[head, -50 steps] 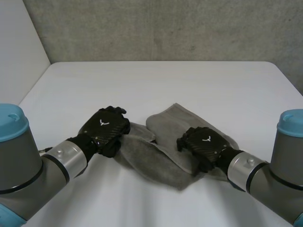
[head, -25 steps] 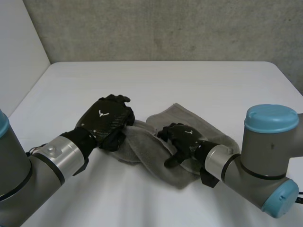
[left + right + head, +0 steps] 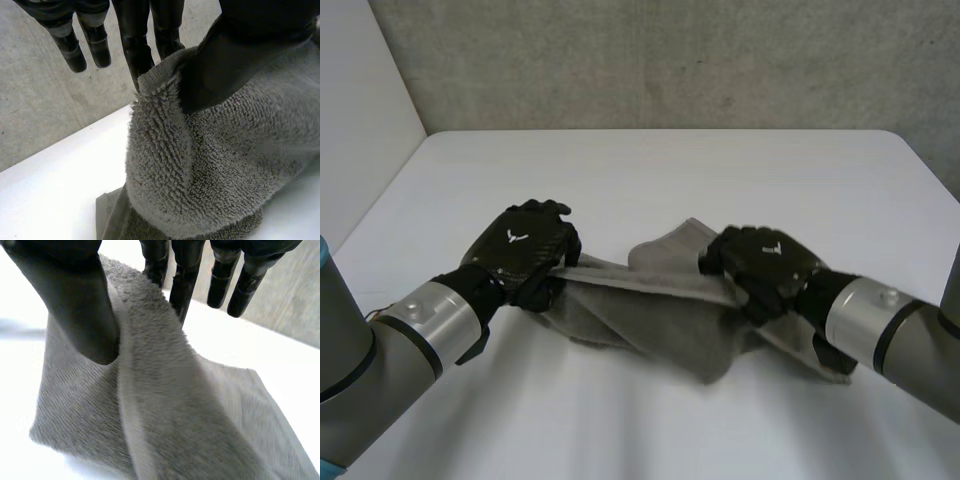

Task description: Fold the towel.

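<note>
Towel [image 3: 660, 335] lay bunched on the counter [image 3: 650, 180], one edge raised taut between both hands. Left hand [image 3: 520, 255] and right hand [image 3: 760, 265] each pinched that edge between thumb and fingers. Risk: an uneven pull could slip either shallow pinch and drop the edge.

Grey towel [image 3: 165, 405] edge lifted, pinched between thumb and fingers of the right hand [image 3: 75, 300], rest draping onto the white counter [image 3: 285, 370]

White table [image 3: 660, 170] — rough grey wall [image 3: 670, 60] behind it
</note>
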Controlling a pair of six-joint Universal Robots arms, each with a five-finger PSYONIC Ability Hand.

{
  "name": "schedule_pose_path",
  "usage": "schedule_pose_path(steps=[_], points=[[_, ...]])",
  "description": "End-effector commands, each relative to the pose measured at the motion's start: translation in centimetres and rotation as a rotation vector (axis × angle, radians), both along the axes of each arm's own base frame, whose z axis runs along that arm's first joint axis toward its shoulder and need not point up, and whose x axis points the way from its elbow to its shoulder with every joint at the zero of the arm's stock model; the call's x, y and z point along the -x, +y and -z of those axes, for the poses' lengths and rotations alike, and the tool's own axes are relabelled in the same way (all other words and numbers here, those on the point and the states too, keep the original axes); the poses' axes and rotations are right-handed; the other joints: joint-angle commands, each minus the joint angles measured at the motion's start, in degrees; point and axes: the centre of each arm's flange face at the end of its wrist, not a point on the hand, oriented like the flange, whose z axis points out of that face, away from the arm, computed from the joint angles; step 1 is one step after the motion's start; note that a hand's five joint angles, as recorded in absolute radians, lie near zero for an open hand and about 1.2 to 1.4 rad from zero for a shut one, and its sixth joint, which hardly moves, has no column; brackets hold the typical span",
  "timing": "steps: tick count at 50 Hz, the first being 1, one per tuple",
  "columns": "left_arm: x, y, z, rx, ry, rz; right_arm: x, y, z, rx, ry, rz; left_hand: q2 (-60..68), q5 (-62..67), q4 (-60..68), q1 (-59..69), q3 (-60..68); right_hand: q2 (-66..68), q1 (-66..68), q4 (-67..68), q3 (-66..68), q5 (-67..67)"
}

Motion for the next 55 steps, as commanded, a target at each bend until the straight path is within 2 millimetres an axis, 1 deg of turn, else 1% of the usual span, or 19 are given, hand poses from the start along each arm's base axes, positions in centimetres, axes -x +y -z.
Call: schedule_pose_path(steps=[1, 7, 12, 23, 31, 33, 34, 36, 37, 39, 40, 41, 42, 44, 48, 51, 53, 54, 55], points=[[-0.2, -0.2, 0.0, -0.002, 0.0, -0.009, 1.8, -0.4, 3.5, -0.022, 0.094, 0.021, 3.34, 3.92, -3.76, 6.33, -3.29, 8.16, 7.92, -4.35, -2.99, 8.36], [-0.4, -0.4, 0.1, -0.005, 0.0, -0.015, 2.3, -0.7, 4.6, -0.025, 0.117, 0.031, 3.34, 3.92, -3.76, 6.33, -3.29, 8.16, 7.92, -4.35, -2.99, 8.36], [-0.4, -0.3, 0.3, -0.012, -0.003, -0.017, 3.0, -1.3, 4.6, -0.02, 0.121, 0.049, 3.34, 3.92, -3.76, 6.33, -3.29, 31.6, 31.35, -4.35, -2.99, 31.8], [-0.2, -1.0, 0.7, -0.015, -0.009, -0.019, 2.5, -2.3, 2.9, 0.098, 0.154, 0.021, 3.34, 3.92, -3.76, 6.33, -3.29, 31.65, 31.41, -4.35, -2.99, 31.85], [1.7, -6.8, -0.6, 0.082, 0.021, -0.032, 0.1, -6.3, -2.4, 0.331, 0.169, -0.022, 3.34, 3.92, -3.76, 6.33, -3.29, 31.65, 31.41, -4.35, -2.99, 31.85], [2.7, -10.0, -4.8, 0.218, 0.067, -0.046, -1.7, -8.6, -7.9, 0.513, 0.136, 0.009, 3.34, 3.92, -3.76, 6.33, -3.29, 31.65, 31.41, -4.35, -2.99, 31.85], [2.7, -10.0, -4.8, 0.218, 0.067, -0.046, -1.7, -8.6, -8.0, 0.514, 0.136, 0.009, 3.34, 3.92, -3.76, 6.33, -3.29, 31.65, 31.41, -4.35, -2.99, 31.85], [2.9, -11.7, -11.0, 0.393, 0.127, -0.098, -2.3, -9.9, -15.4, 0.755, 0.057, 0.097, 3.34, 3.92, -3.76, 6.33, -3.29, 31.65, 31.41, -4.35, -2.99, 31.85], [2.9, -11.7, -11.0, 0.394, 0.128, -0.098, -2.3, -9.9, -15.5, 0.756, 0.056, 0.098, 3.34, 3.92, -3.76, 6.33, -3.29, 31.65, 31.41, -4.35, -2.99, 31.85], [2.3, -11.5, -17.9, 0.576, 0.213, -0.145, -2.4, -9.5, -22.5, 0.995, -0.085, 0.174, 3.34, 3.92, -3.76, 6.33, -3.29, 31.65, 31.41, -4.35, -2.99, 31.85], [2.3, -11.5, -18.0, 0.577, 0.214, -0.146, -2.4, -9.5, -22.6, 0.996, -0.086, 0.174, 3.34, 3.92, -3.76, 6.33, -3.29, 31.65, 31.41, -4.35, -2.99, 31.85], [1.8, -10.6, -21.2, 0.659, 0.255, -0.163, -2.2, -8.8, -25.2, 1.086, -0.165, 0.197, 3.34, 3.92, -3.76, 6.33, -3.29, 31.65, 31.41, -4.35, -2.99, 31.85], [1.8, -10.6, -21.2, 0.66, 0.255, -0.163, -2.2, -8.8, -25.2, 1.087, -0.166, 0.197, 3.34, 3.92, -3.76, 6.33, -3.29, 31.65, 31.41, -4.35, -2.99, 31.85], [0.7, -9.0, -25.1, 0.775, 0.319, -0.196, -1.6, -7.6, -27.9, 1.177, -0.291, 0.206, 3.34, 3.92, -3.76, 6.33, -3.29, 31.65, 31.41, -4.35, -2.99, 31.85], [-0.4, -8.8, -26.4, 0.841, 0.341, -0.225, -1.3, -7.5, -27.0, 1.154, -0.318, 0.196, 3.34, 3.92, -3.76, 6.33, -3.29, 31.65, 31.41, -4.35, -2.99, 31.85], [-1.7, -10.1, -24.5, 0.813, 0.297, -0.259, -1.3, -7.8, -24.4, 1.082, -0.271, 0.143, 3.34, 3.92, -3.76, 6.33, -3.29, 31.65, 31.41, -4.35, -2.99, 31.85], [-3.0, -11.5, -20.8, 0.724, 0.237, -0.299, -0.7, -8.4, -20.8, 0.994, -0.213, 0.089, 3.34, 3.92, -3.76, 6.33, -3.29, 31.65, 31.41, -4.35, -2.99, 31.85], [-3.0, -11.5, -20.8, 0.723, 0.237, -0.299, -0.7, -8.4, -20.8, 0.994, -0.213, 0.089, 3.34, 3.92, -3.76, 6.33, -3.29, 31.65, 31.41, -4.35, -2.99, 31.85], [-3.6, -11.9, -18.7, 0.674, 0.204, -0.31, -0.5, -8.5, -19.1, 0.945, -0.187, 0.061, 3.34, 3.92, -3.76, 6.33, -3.29, 31.65, 31.41, -4.35, -2.99, 31.85]])
